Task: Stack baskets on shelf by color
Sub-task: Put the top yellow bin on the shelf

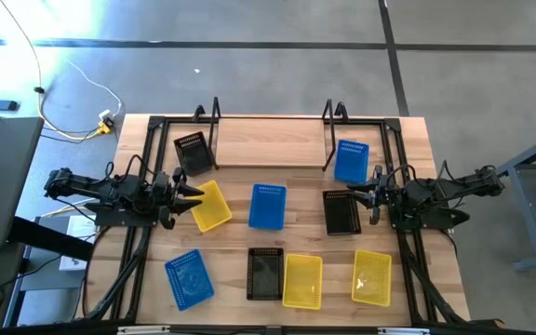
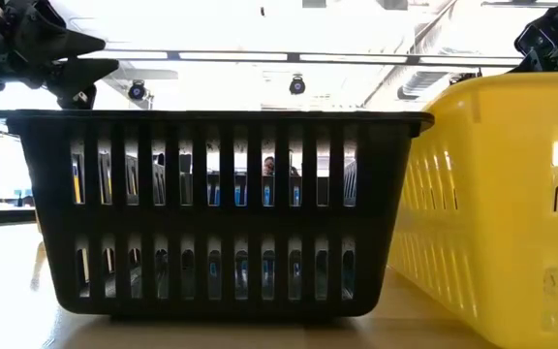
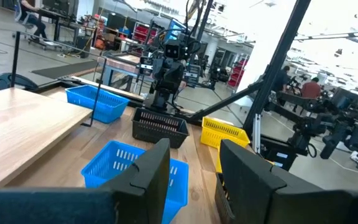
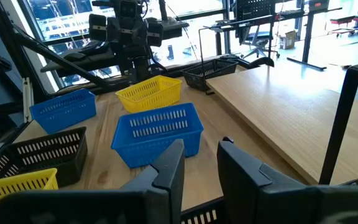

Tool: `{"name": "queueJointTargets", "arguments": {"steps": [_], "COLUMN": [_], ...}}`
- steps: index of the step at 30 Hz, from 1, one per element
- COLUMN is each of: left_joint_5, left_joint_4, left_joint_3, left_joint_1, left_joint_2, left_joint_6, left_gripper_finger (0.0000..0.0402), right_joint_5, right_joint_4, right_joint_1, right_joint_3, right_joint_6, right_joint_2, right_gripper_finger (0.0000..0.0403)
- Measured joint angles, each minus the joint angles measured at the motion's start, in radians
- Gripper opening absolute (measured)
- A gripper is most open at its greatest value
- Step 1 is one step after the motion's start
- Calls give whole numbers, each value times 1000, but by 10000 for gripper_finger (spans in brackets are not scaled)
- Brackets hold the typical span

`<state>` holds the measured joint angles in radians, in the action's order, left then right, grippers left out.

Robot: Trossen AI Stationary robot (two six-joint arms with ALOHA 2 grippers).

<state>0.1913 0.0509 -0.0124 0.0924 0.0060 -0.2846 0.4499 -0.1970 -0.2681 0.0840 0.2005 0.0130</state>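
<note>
Nine baskets lie on the table. A black basket [image 1: 192, 154] and a blue one [image 1: 351, 160] lie at the far side by the shelf [image 1: 270, 117], a raised wooden board with a black metal bracket at each end. In the middle row are yellow [image 1: 210, 205], blue [image 1: 268, 207] and black [image 1: 341, 212] baskets. Along the near edge lie blue [image 1: 189, 277], black [image 1: 265, 274] and two yellow [image 1: 302, 280] [image 1: 372, 276] baskets. My left gripper [image 1: 190, 193] [image 3: 194, 180] hovers open over the middle yellow basket's left edge. My right gripper [image 1: 355, 194] [image 4: 201, 171] hovers open over the middle black basket's right edge.
A black tube frame [image 1: 389, 126] runs around the tabletop. In the low view the near black basket [image 2: 221, 213] and a yellow one [image 2: 502, 204] fill the foreground. Bare wood shows between the shelf's brackets. People and workbenches stand in the room beyond.
</note>
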Motion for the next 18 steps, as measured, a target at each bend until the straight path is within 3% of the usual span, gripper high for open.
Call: {"name": "queueJointTargets", "arguments": {"steps": [6, 13, 18], "left_joint_5": [11, 122, 157], "left_joint_4": [6, 41, 102], "left_joint_3": [0, 0, 0], "left_joint_1": [0, 0, 0], "left_joint_2": [0, 0, 0], "left_joint_6": [-92, -510, -550], "left_gripper_finger": [131, 131, 131], "right_joint_5": [0, 0, 0], "right_joint_4": [0, 0, 0], "right_joint_1": [0, 0, 0], "right_joint_3": [0, 0, 0], "right_joint_6": [0, 0, 0], "right_joint_2": [0, 0, 0], "right_gripper_finger": [83, 83, 83]}}
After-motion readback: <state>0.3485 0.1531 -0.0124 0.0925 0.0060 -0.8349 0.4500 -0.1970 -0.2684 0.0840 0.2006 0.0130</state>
